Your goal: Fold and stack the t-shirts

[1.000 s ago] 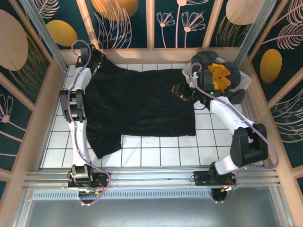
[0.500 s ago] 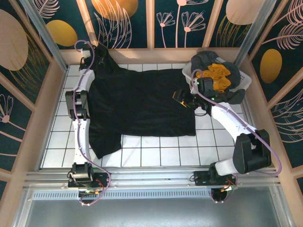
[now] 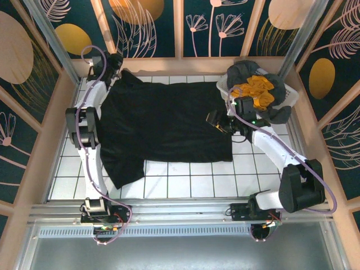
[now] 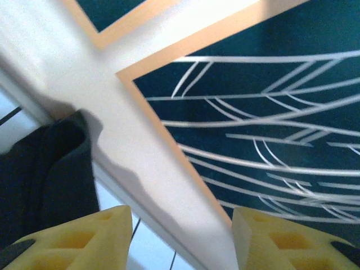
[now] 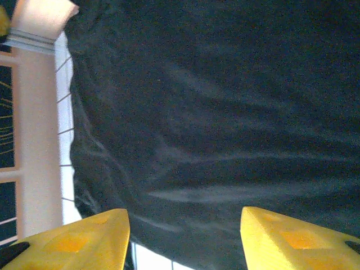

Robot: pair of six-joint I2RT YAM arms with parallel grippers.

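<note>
Black t-shirt [image 3: 169,121] spread flat
Left gripper [image 4: 180,218] is being held released at its far-left corner, right gripper [image 5: 184,218] released above its right edge

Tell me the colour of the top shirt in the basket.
The top shirt is mustard-yellow; the top external view shows it best.

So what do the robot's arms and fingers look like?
The left arm and right arm have white tube-like links and chunky black joints, with a thin purple cable looping along each. The fingers are bright yellow wedges with square hollows.
</note>
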